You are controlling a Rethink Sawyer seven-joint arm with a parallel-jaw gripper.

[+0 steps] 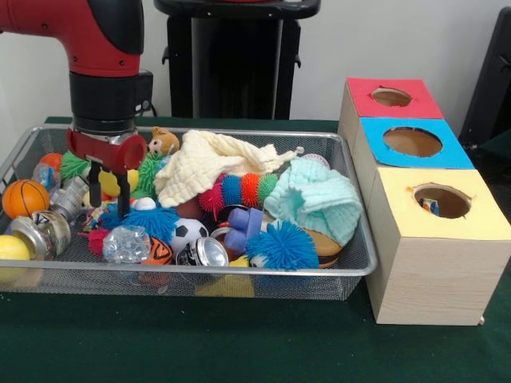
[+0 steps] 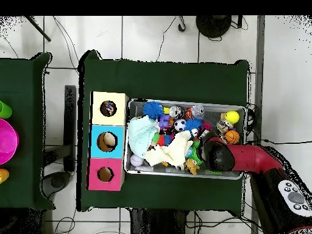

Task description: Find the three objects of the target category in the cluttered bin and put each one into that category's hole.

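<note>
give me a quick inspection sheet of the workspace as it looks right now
surface: table under dark green cloth
bin: wire mesh basket, crowded with toys
target cloths: a patterned one seen in the basket by the gripper; something patterned shows inside the yellow hole
other holes: blue hole and red hole on the same wooden boxes
clutter: cream cloth, mint cloth, blue spiky ball, basketball, soccer ball
gripper: gripper low over the basket's end far from the boxes, open, nothing held
cables: cables on the floor
surroundings: second green table with a pink bowl
</note>
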